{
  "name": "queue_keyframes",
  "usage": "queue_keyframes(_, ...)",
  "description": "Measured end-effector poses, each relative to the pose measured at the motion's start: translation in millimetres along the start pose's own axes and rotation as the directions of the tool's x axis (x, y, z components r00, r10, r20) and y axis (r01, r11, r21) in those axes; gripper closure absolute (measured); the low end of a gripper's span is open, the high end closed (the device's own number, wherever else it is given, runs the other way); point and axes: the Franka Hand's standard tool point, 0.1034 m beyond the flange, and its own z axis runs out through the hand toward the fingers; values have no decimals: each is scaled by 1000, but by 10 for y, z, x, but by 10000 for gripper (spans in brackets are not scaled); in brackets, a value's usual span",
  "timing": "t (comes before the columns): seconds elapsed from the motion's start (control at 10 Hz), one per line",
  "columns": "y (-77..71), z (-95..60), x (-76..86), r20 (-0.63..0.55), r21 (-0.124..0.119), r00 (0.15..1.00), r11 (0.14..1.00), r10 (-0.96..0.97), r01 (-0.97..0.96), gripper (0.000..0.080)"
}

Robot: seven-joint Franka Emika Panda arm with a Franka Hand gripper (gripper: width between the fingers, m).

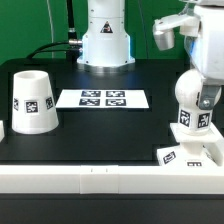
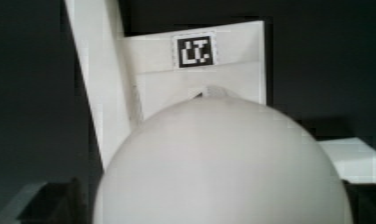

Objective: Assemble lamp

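The black table bears the shade, the marker board beside it, and — well apart — the square base.

Smooth, matt white plastic bulb

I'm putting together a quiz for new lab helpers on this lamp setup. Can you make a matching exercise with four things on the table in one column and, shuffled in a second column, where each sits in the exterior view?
Things
1. shade
2. marker board
3. bulb
4. base

Places
A. lying flat at the exterior view's right, near the front edge of the table
B. standing alone at the exterior view's left
C. standing upright at the exterior view's right
D. lying flat mid-table, in front of the robot pedestal

Pairs: 1-B, 2-D, 3-C, 4-A
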Motion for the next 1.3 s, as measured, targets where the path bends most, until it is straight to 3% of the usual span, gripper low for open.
queue_keyframes(0.6,15,1,-57,28,0,954,955,-297,298,101)
queue_keyframes(0.8,19,2,-72,32,0,953,954,-300,301,123)
queue_keyframes(0.9,20,2,-77,32,0,954,954,-300,300,225)
queue_keyframes(1.3,18,4,-89,24,-1,981,982,-191,191,225)
